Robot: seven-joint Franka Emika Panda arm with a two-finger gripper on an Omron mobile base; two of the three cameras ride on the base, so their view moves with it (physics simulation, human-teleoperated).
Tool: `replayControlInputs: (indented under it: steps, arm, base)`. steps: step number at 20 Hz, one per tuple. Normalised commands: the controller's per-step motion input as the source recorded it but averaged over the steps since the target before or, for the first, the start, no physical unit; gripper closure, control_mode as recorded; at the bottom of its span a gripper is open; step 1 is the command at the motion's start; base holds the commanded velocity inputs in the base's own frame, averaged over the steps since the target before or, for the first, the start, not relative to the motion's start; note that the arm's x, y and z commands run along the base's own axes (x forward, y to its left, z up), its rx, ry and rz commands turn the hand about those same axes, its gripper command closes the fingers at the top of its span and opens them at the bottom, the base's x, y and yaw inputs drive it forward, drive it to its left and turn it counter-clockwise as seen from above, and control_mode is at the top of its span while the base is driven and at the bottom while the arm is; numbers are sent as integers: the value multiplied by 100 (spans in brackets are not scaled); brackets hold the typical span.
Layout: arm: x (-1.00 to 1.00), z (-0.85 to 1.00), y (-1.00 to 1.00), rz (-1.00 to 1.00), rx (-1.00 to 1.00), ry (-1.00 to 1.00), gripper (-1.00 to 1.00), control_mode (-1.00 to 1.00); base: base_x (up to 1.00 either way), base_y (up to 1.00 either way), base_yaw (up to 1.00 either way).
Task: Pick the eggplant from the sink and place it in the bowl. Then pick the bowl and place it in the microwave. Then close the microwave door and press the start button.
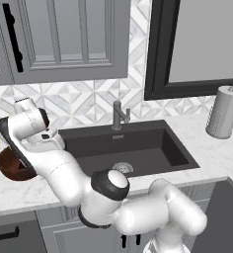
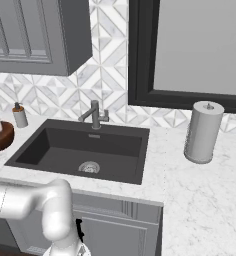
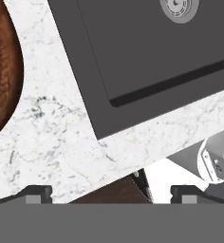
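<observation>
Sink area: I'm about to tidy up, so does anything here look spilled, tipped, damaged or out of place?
Nothing stands out. The wooden bowl sits upright on the marble counter left of the sink, the paper towel roll stands straight on the sink's right, and the faucet looks intact. No spill or damage is visible.

Sink and bowl on the marble worktop

The dark grey sink [image 1: 133,148], with faucet and round drain, is set into the worktop. The reddish-brown wooden bowl [image 1: 10,167] is seen upright on the worktop, left of the sink, partly hidden.
</observation>
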Motion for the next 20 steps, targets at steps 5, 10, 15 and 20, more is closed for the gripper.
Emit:
replayControlInputs:
  steps: [5, 10, 15, 20]
  arm:
    - [10, 0, -26, 0, 2, -15, -100, -100]
    - [61, 2, -2, 0, 11, -1, -100, -100]
    - [66, 0, 2, 3, 16, 0, -100, -100]
    - [30, -4, 38, 4, 7, 3, -100, -100]
  base:
    - [0, 0, 0]
    - [0, 0, 0]
    - [0, 0, 0]
    - [0, 0, 0]
